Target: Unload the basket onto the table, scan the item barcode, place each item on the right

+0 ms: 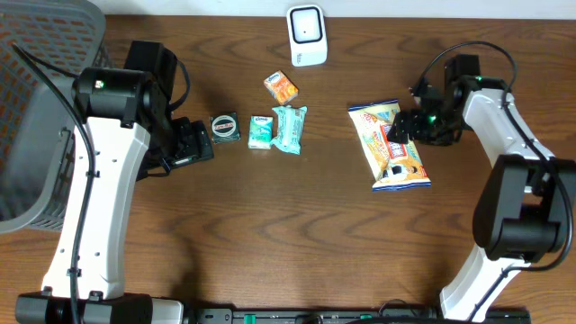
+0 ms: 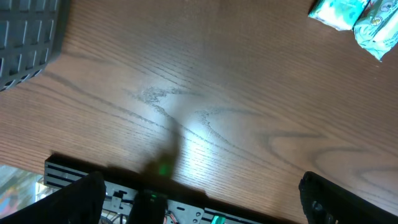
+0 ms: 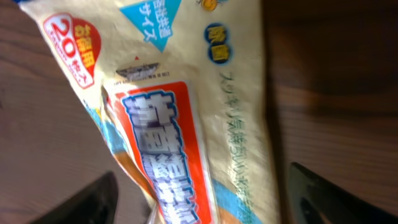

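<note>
A cream, orange and blue snack bag (image 1: 396, 162) lies flat on the table right of centre. My right gripper (image 1: 407, 125) hovers over its upper end. In the right wrist view the bag (image 3: 186, 93) fills the picture and runs down between the dark fingertips (image 3: 323, 196) of the right gripper (image 3: 199, 208), which stand apart on either side without clamping it. The white scanner (image 1: 307, 36) stands at the back centre. My left gripper (image 1: 192, 144) is open beside a small dark square packet; in the left wrist view the left gripper (image 2: 202, 202) holds nothing.
A small orange packet (image 1: 281, 86) and two teal packets (image 1: 290, 129) lie left of the bag; the teal packets (image 2: 348, 15) also show in the left wrist view. A grey basket (image 1: 36, 108) fills the far left, and its corner (image 2: 28, 37) appears in the left wrist view.
</note>
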`<state>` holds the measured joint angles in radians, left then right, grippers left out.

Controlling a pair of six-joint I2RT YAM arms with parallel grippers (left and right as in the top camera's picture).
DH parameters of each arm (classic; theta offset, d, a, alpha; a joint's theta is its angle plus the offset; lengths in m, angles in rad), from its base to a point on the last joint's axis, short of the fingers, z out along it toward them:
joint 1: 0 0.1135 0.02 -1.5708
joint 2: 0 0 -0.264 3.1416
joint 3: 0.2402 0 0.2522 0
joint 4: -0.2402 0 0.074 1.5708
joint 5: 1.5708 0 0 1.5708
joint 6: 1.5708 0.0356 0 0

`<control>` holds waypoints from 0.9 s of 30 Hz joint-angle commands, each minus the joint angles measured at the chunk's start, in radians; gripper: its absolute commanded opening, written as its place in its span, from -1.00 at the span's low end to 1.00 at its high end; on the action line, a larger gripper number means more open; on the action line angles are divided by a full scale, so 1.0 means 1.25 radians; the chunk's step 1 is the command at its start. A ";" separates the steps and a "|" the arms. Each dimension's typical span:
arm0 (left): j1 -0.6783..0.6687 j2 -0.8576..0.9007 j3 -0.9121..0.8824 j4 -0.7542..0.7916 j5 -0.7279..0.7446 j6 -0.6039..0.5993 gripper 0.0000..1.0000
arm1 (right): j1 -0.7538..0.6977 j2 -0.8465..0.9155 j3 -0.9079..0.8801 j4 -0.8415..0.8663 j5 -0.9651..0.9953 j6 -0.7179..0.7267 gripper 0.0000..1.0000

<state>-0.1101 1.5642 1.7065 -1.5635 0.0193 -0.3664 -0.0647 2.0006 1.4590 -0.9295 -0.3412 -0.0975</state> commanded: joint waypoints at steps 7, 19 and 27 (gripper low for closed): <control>0.002 0.003 -0.001 -0.002 -0.010 -0.002 0.96 | 0.016 0.074 -0.038 0.009 -0.073 -0.018 -0.33; 0.002 0.003 -0.001 -0.002 -0.010 -0.002 0.95 | 0.037 0.063 0.026 0.009 -0.136 0.121 -0.97; 0.002 0.003 -0.001 -0.002 -0.010 -0.002 0.96 | 0.133 0.052 0.168 0.157 -0.126 0.265 -0.98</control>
<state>-0.1101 1.5642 1.7065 -1.5635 0.0193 -0.3664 0.0536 2.0712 1.6058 -0.7799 -0.4816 0.1135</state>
